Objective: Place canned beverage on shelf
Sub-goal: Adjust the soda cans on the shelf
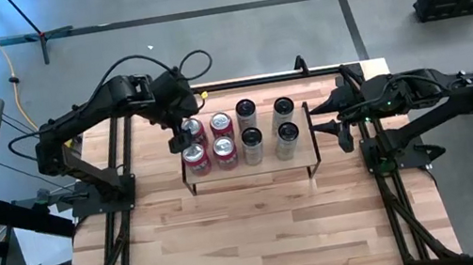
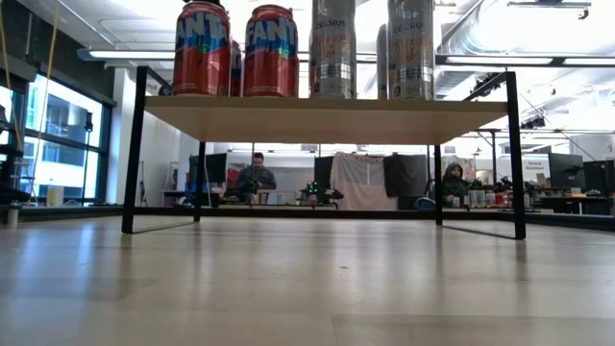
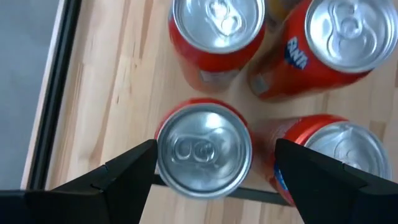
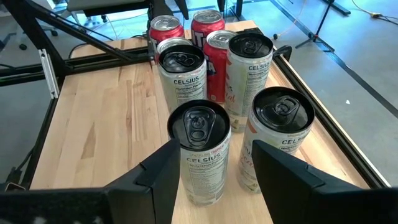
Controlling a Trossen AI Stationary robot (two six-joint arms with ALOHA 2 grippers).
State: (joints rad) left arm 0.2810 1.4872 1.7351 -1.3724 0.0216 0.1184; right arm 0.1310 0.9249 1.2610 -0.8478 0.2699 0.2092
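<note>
Crowding eight cans onto the shelf (image 1: pixel 253 174) sets the risk: the left gripper (image 1: pixel 186 141), fingers wide and astride the red can (image 3: pixel 203 149) at the shelf's 9 o'clock end, could tip it into touching neighbours by lifting crookedly. The right gripper (image 1: pixel 343 133) waits at 3 o'clock, fingers apart, empty.

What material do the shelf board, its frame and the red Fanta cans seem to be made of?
Shelf board: looks like light wood or laminate, with a matte, pale grain surface.
Frame: probably metal, thin black bars with a painted look.
Red Fanta cans: apparently aluminium, with glossy printed walls and bare silvery tops with pull tabs.
</note>
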